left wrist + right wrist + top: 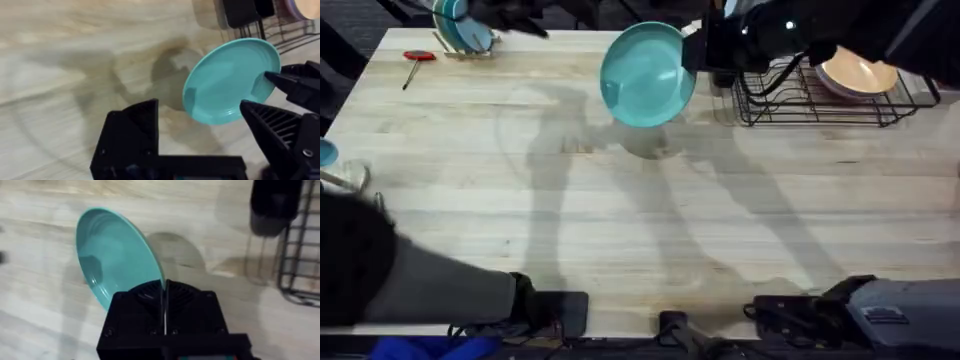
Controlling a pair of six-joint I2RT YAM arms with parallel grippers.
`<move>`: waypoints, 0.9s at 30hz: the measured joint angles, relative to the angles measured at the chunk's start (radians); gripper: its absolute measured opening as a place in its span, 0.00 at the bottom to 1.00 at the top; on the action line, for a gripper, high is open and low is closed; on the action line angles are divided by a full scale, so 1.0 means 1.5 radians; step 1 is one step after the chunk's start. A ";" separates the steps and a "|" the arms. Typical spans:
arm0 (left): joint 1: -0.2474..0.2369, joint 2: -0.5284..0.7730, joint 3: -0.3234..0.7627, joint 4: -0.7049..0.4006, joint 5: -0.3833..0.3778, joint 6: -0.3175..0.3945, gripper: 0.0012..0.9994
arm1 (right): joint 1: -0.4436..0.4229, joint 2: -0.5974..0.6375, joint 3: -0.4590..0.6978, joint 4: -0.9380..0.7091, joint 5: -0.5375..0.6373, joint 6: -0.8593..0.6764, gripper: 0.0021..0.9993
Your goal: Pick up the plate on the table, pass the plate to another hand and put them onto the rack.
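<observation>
Plate [645,75] hangs tilted above the table [620,200], just left of the rack [820,100], clamped by the right gripper [164,292]. Left gripper [200,135] is spread, holding nothing. Handover looks finished; next, carry it right and slot it upright.

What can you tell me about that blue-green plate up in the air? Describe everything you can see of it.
The plate is round, shallow, plain teal and glossy, with a raised rim and a flat centre. It hangs tilted above the table, clear of the wood, casting a shadow beneath. The right gripper pinches its rim, jaws closed on the edge. The black wire rack stands beside it. The left gripper, jaws open, is near but not touching.
</observation>
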 joint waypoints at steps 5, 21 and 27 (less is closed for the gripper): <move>0.000 -0.101 0.000 0.017 -0.080 0.009 1.00 | -0.001 -0.015 0.000 0.013 0.036 -0.089 0.03; 0.000 -0.203 0.009 -0.001 -0.179 0.014 1.00 | -0.013 -0.120 0.000 0.032 0.055 -0.338 0.03; 0.000 -0.203 0.009 0.002 -0.180 0.014 1.00 | -0.048 -0.138 0.000 0.069 0.112 -0.433 0.03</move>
